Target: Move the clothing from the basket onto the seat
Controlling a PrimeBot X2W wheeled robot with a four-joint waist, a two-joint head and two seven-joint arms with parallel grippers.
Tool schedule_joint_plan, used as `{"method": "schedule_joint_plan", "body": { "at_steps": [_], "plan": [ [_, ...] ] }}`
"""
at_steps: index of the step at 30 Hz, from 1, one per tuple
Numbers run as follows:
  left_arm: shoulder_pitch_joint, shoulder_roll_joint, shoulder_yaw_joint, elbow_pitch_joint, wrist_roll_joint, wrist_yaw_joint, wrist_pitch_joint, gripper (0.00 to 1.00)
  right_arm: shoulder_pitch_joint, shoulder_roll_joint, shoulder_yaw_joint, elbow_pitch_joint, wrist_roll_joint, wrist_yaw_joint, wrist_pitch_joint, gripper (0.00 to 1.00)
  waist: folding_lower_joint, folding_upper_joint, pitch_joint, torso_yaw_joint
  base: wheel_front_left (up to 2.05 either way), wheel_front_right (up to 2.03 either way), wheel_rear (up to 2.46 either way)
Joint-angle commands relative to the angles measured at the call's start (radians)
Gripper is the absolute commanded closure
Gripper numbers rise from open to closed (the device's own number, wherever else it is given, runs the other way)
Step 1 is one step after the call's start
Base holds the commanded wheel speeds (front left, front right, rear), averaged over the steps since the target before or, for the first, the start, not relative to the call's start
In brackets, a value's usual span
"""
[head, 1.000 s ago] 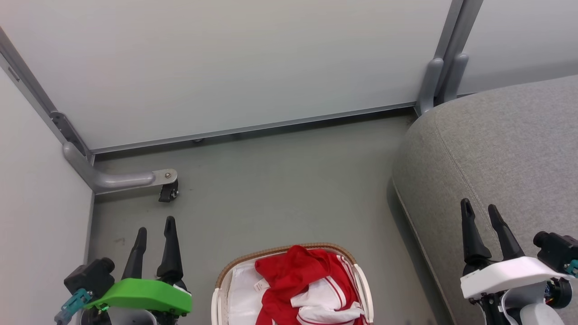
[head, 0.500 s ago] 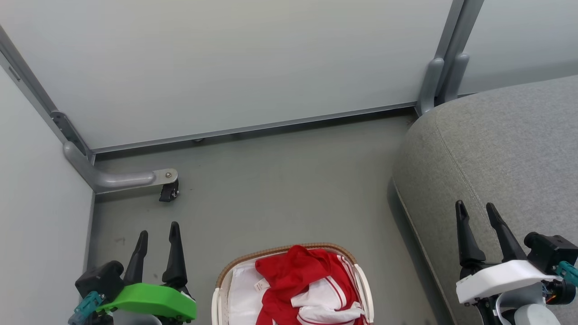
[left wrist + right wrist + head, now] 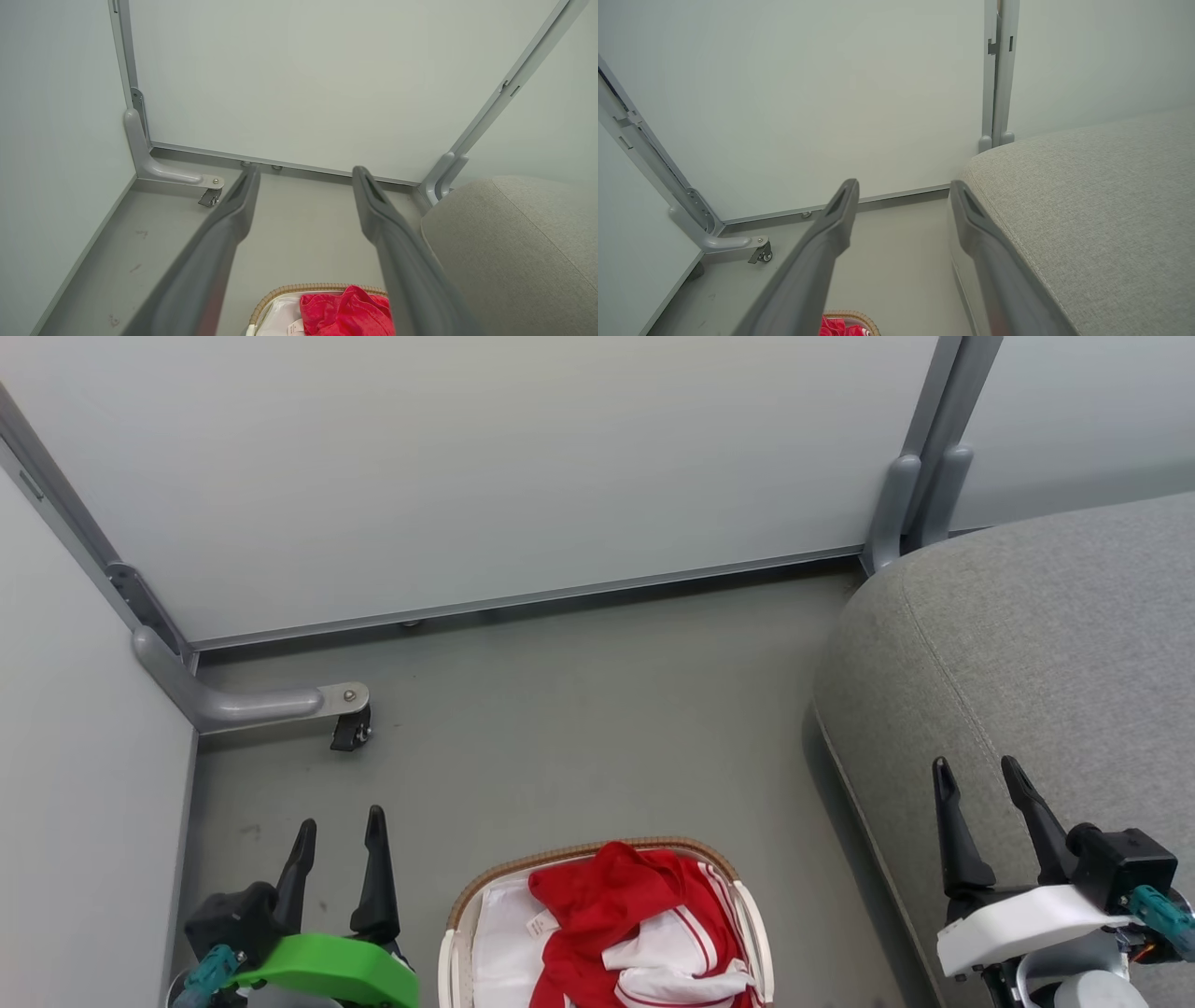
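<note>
Room: grey floor [image 3: 579, 709], with pale wall boards [image 3: 467, 467] going from 9 o'clock round to 1 o'clock in the head view.
By the wall: one metal foot with one little black wheel [image 3: 351, 733].
Baskets: one basket [image 3: 756, 938], white with a brown woven rim. It sits on the floor at 6 o'clock in the head view.
Clothing: one heap of red clothing [image 3: 616, 905] with white stripes. I cannot tell how many pieces are in the heap. One small white label [image 3: 537, 924] shows.
Where the clothing is: inside the basket, on the white liner [image 3: 499, 943], mostly on the side toward 3 o'clock.
Seats: one big grey seat [image 3: 1027, 644] at 3 o'clock in the head view. It is near the basket, with a strip of floor between them.
Grippers: two, each with two long dark fingers [image 3: 376, 873], so four fingers in all.
Left gripper [image 3: 341, 821]: it has a green cover and is at 7 o'clock in the head view. Its fingers are spread apart with nothing between them.
Clothing from the left gripper: at 4 o'clock, near but not touching.
Right gripper [image 3: 976, 767]: it has a white cover and is at 4 o'clock in the head view, in front of the seat. Its fingers are spread apart and hold nothing.
Clothing from the right gripper: at 8 o'clock, well apart.
Left wrist view: the red heap is low down at 6 o'clock, between the two fingers.
Right wrist view: a bit of red peeks in near 6 o'clock, and the seat is at 3 o'clock.
</note>
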Motion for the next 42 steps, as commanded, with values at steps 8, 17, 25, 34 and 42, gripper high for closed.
{"method": "schedule_joint_plan", "body": {
  "at_steps": [8,17,25,34,42],
  "plan": [
    [0.009,0.008,-0.009,0.026,0.067,0.008,-0.022,0.0,0.011,-0.006,0.007,0.0,-0.083,0.0,-0.024,0.0,0.0,-0.0001,0.002,0.004,0.0,0.0,0.0],
    [0.012,0.008,-0.012,0.045,0.116,0.013,-0.04,0.0,0.012,-0.007,0.011,0.006,-0.149,0.0,-0.039,0.0,0.0,-0.0001,0.004,0.009,0.0,0.0,0.0],
    [0.014,0.009,-0.016,0.056,0.142,0.017,-0.047,0.0,0.017,-0.008,0.013,0.015,-0.18,0.0,-0.049,0.0,0.0,-0.0001,0.004,0.012,0.0,0.0,0.0],
    [0.015,0.009,-0.015,0.06,0.138,0.016,-0.047,0.0,0.014,-0.008,0.012,0.025,-0.165,0.0,-0.049,0.0,0.0,-0.0001,0.005,0.011,0.0,0.0,0.0],
    [0.016,0.009,-0.018,0.06,0.138,0.014,-0.047,0.0,0.014,-0.008,0.011,0.028,-0.158,0.0,-0.049,0.0,0.0,-0.0001,0.006,0.011,0.0,0.0,0.0]
  ]
}}
